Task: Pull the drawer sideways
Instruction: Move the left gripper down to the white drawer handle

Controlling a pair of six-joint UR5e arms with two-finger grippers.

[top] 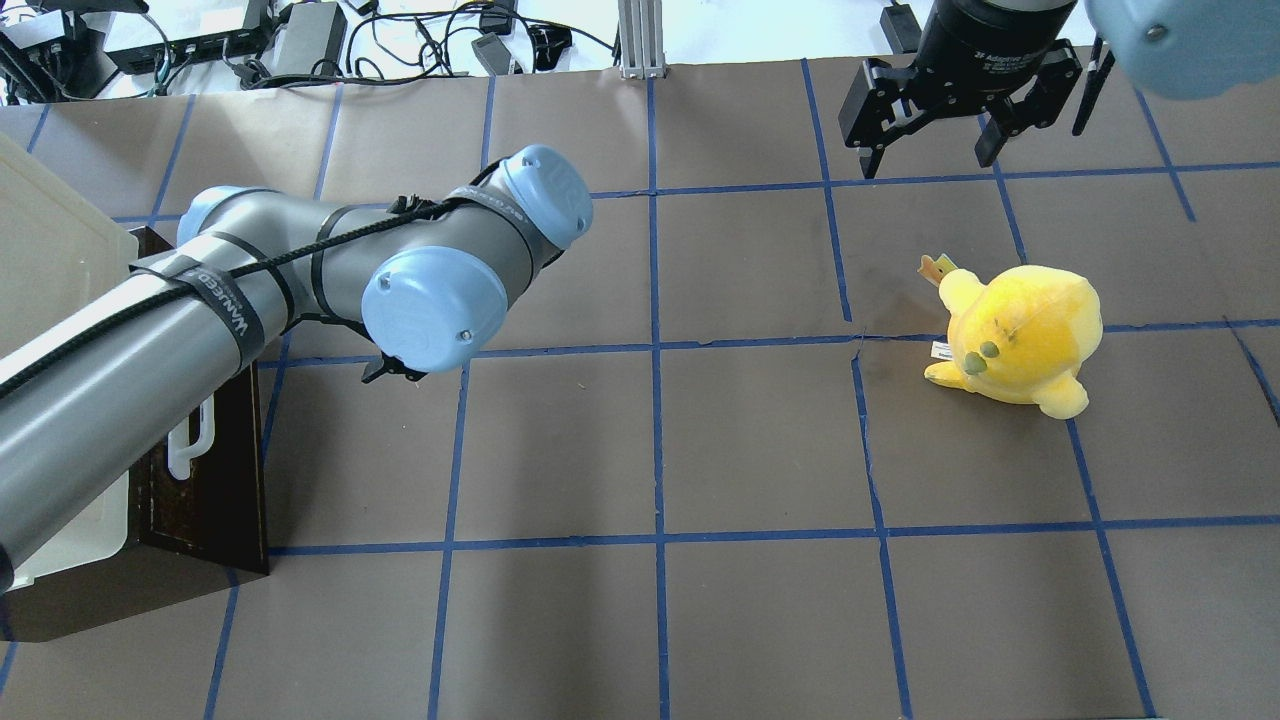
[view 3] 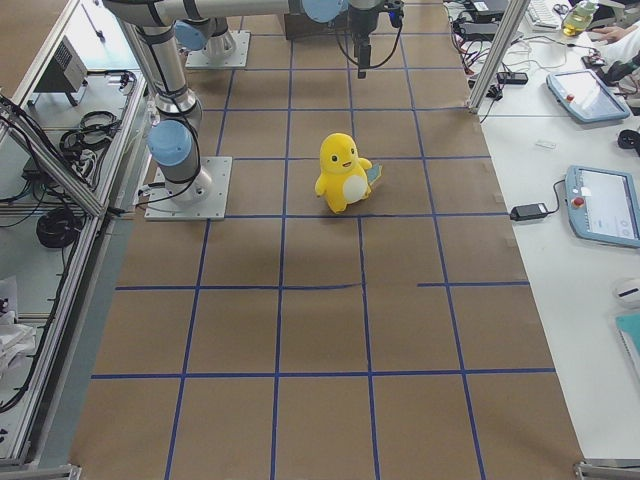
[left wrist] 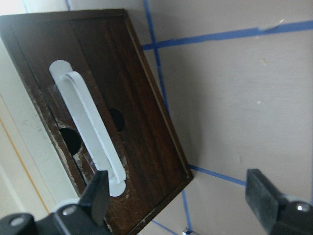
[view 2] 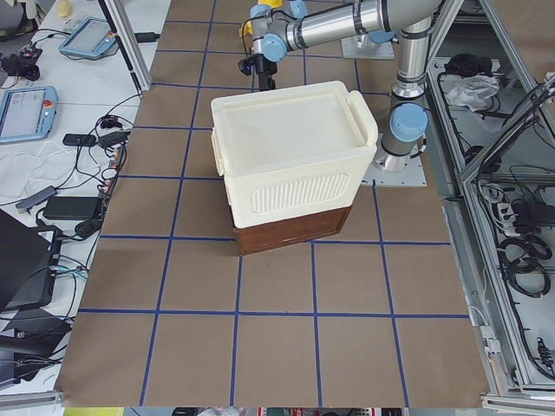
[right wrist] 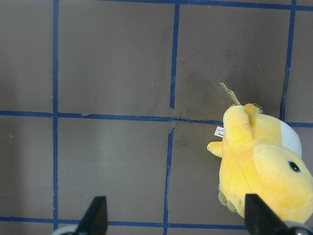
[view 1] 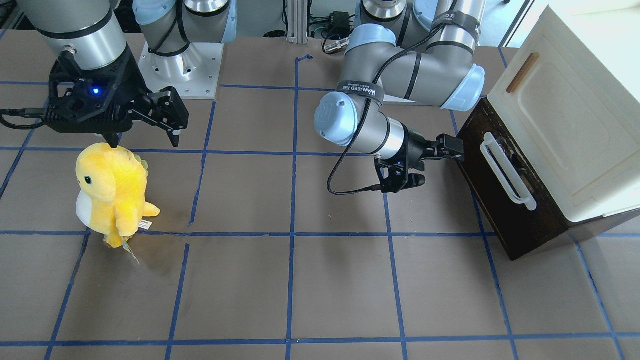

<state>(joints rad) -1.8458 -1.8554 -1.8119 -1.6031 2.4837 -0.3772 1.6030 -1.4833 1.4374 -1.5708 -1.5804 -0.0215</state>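
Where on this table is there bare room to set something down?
Bare: the middle between the plush toy and the drawer, and the table's whole operator-side strip. Crowded: at the drawer front, where the left gripper hovers.

We see the left arm [top: 100,400], grey metal, with a pale blue joint cap [top: 433,310] bearing small screws. Beside that cap, black WANJEED straps [top: 228,310] bind a black braided cable [top: 330,243]. The left gripper [view 1: 441,165] and right gripper [view 1: 145,142] are black, each lit blue.

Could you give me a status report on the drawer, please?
Left gripper open beside the handle, not gripping. Right gripper open, idle. Drawer looks shut; plush toy far off.
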